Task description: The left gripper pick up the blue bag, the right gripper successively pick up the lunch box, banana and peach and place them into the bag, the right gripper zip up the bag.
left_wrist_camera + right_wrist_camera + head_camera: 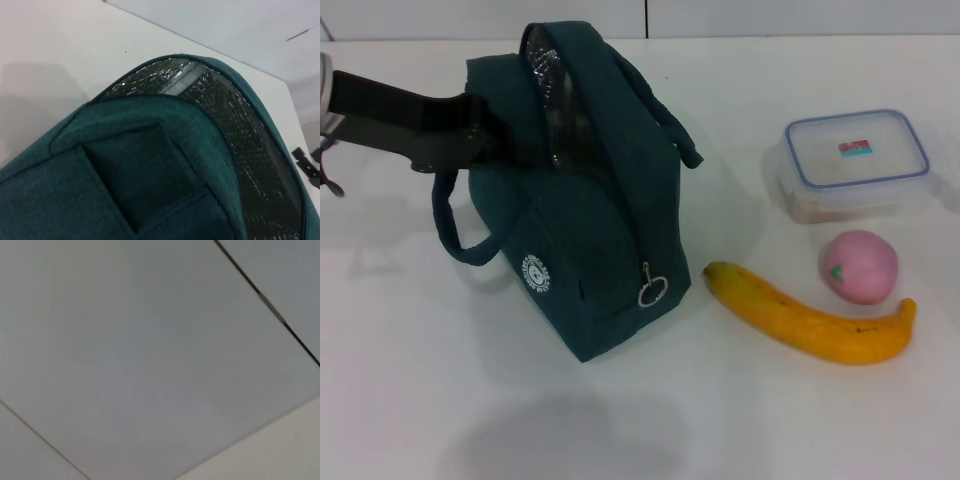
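The blue bag (590, 230) stands tilted at centre left, its top unzipped and its silver foil lining (560, 95) showing. Its shadow lies against it on the table. My left gripper (505, 140) reaches in from the left and is shut on the bag's upper left edge. The left wrist view shows the bag's fabric (150, 165) and foil lining (240, 140) close up. The lunch box (855, 160) stands closed at the right. The peach (860, 265) lies in front of it. The banana (810, 322) lies in front of the peach. My right gripper is out of view.
The white table (770, 420) carries everything. The bag's metal ring zipper pull (652, 290) hangs at its lower right end, facing the banana. One strap handle (455, 235) loops down on the left. The right wrist view shows only pale wall panels (150, 365).
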